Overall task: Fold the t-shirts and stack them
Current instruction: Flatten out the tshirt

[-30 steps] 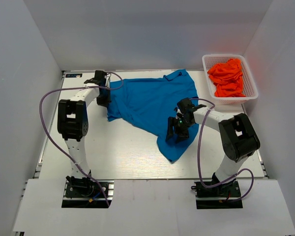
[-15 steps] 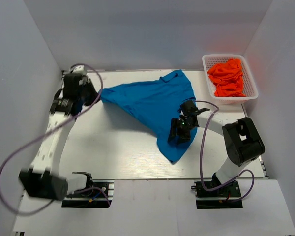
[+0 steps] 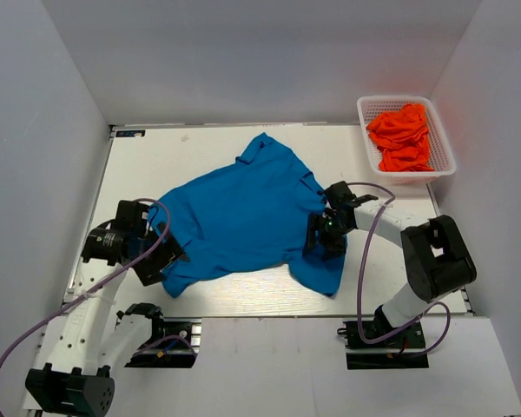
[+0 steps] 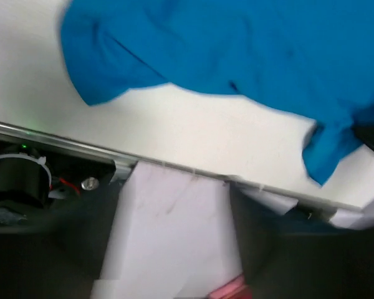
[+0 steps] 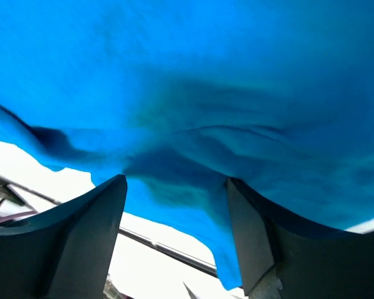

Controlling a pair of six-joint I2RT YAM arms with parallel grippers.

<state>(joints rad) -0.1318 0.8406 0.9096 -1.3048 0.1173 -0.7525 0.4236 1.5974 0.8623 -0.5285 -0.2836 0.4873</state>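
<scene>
Blue t-shirt [image 3: 243,217] rumpled btwn L end effector [image 3: 162,261] & R end effector [image 3: 321,239]

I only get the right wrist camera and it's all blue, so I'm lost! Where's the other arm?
Observer: The left gripper is at the near left corner of the blue shirt.
Operator: Is it holding the shirt?
Observer: No. The left wrist view is blurry and only shows the shirt's edge lying on the white table.
Operator: Are there more shirts?
Observer: Yes, orange-red shirts are bunched in a white basket at the far right corner.
</scene>
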